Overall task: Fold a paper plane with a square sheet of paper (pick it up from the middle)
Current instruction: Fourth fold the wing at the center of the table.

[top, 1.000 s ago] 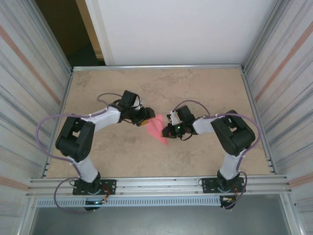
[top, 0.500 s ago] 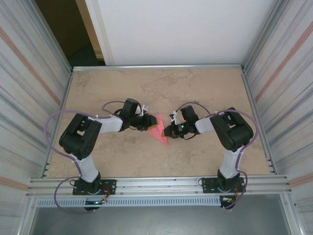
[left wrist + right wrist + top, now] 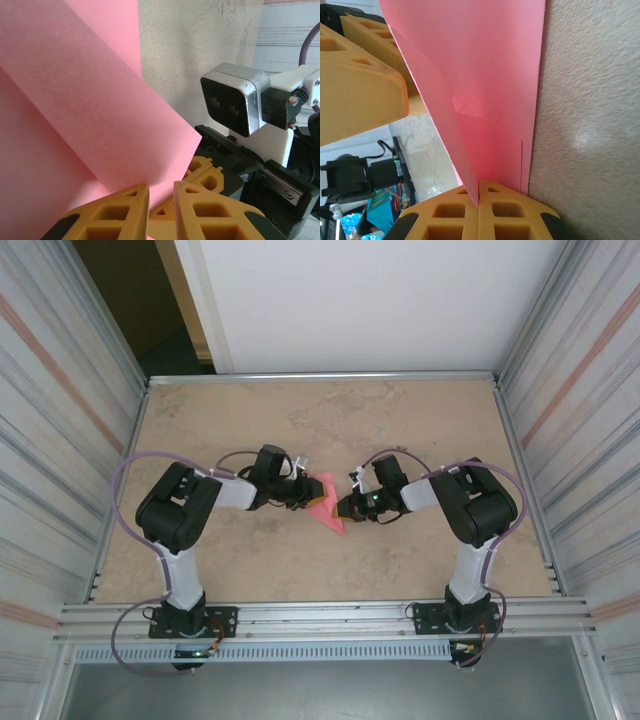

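The paper plane (image 3: 328, 512), part folded, stands at the middle of the table (image 3: 420, 420). The left pincer (image 3: 161, 186) has just moved in and narrowed around the paper's edge. A slim gap remains, so we judge a second grip imminent. The right pincer (image 3: 478, 194) clamps the paper from its other side. Both pincers leave creases in view, so we can tell that folds are made.
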`<state>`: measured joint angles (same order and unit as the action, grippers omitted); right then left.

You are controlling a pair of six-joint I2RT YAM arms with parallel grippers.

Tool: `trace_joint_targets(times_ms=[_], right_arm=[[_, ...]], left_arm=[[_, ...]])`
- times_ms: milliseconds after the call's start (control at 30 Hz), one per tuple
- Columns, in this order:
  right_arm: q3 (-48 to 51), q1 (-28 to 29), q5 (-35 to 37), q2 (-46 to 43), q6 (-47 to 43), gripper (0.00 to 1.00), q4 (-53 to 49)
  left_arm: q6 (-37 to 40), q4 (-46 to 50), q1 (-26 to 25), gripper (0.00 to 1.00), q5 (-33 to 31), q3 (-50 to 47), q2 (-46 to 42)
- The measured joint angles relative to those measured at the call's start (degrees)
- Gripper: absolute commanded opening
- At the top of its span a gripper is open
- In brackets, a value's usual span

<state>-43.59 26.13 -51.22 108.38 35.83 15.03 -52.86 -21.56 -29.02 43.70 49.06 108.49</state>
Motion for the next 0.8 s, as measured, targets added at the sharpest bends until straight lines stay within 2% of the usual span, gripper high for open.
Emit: trace_joint_targets(times_ms=[333,800], right_arm=[[0.0,-0.1,-0.1,0.1,0.2,0.01,0.1],[0.0,-0.3,-0.9,-0.9,0.2,0.2,-0.8]], left_arm=[[-0.2,-1.5,0.0,0.21,1.3,1.4,1.0],[-0.2,2.2,0.0,0.19,1.1,4.2,3.4]])
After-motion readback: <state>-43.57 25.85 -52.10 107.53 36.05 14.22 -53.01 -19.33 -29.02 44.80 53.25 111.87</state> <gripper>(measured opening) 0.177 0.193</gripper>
